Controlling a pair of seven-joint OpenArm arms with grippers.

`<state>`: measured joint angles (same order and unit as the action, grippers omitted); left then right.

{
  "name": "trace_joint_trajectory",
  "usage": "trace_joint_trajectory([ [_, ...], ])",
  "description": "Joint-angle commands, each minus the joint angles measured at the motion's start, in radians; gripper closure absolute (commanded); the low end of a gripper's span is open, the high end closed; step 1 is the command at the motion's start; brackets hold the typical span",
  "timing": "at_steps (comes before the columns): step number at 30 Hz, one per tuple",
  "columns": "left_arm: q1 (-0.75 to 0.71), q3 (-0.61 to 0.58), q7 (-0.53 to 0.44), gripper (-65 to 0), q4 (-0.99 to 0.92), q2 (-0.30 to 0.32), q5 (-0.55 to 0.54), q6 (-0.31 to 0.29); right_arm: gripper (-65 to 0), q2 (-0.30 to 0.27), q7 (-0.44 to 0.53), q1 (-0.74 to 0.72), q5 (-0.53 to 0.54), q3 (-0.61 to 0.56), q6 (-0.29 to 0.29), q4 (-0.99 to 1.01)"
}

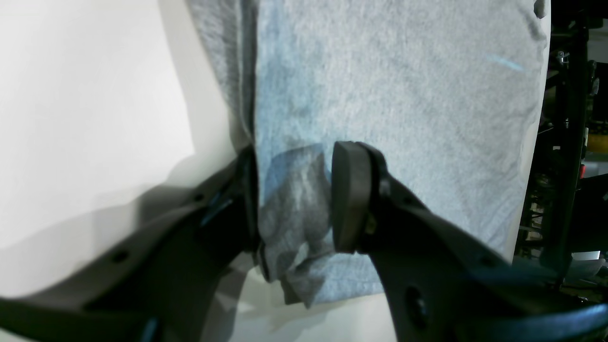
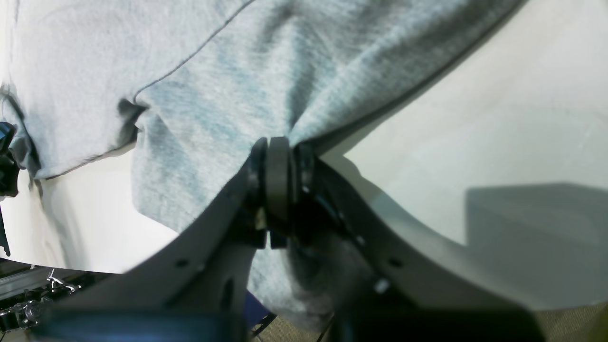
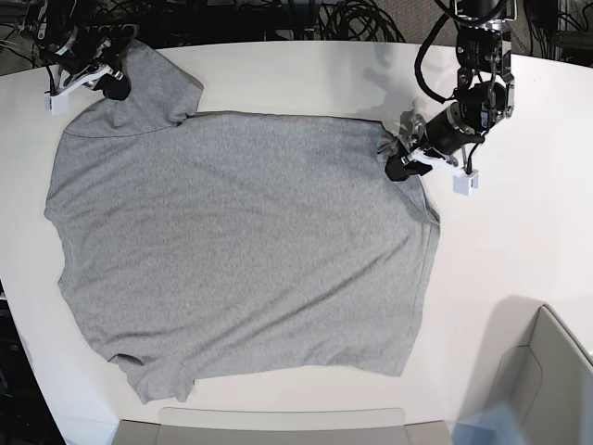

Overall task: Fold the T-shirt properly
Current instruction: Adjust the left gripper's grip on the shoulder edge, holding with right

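The heather-grey T-shirt (image 3: pixel 232 241) lies spread flat on the white table (image 3: pixel 519 250), plain side up. No lettering shows. My left gripper (image 3: pixel 400 165) is at the shirt's far right corner. In the left wrist view its jaws (image 1: pixel 294 204) stand apart with a bunched fold of the T-shirt (image 1: pixel 403 95) between them. My right gripper (image 3: pixel 109 85) is at the far left corner by a sleeve. In the right wrist view it (image 2: pixel 278 175) is shut, pinching a fold of the T-shirt (image 2: pixel 213 95) that puckers toward the pads.
A grey open box (image 3: pixel 547 380) stands at the near right corner of the table. A flat grey tray edge (image 3: pixel 278 426) runs along the near edge. Black cables (image 3: pixel 306 19) lie behind the table's far edge.
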<state>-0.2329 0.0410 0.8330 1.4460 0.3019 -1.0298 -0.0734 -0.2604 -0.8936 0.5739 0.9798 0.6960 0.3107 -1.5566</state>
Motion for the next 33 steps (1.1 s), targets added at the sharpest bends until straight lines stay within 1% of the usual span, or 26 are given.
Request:
trace_joint_trajectory([
  [1,-0.023,-0.008,0.058,0.0,-0.026,0.006,0.098,0.071,0.0,-0.017,0.001,0.008,0.000,0.004,-0.003,-0.008],
  [24,-0.026,-0.008,0.062,0.0,-0.026,0.009,0.098,0.071,0.0,-0.014,0.001,0.007,0.000,0.004,-0.003,-0.008],
  [29,-0.038,-0.002,0.070,0.0,0.052,0.010,0.096,0.073,0.0,-0.014,0.001,0.007,0.000,0.004,-0.003,-0.008],
  [33,-0.041,-0.002,0.072,0.0,0.055,0.010,0.098,0.074,0.0,-0.014,0.001,0.007,0.000,0.004,-0.003,-0.008],
])
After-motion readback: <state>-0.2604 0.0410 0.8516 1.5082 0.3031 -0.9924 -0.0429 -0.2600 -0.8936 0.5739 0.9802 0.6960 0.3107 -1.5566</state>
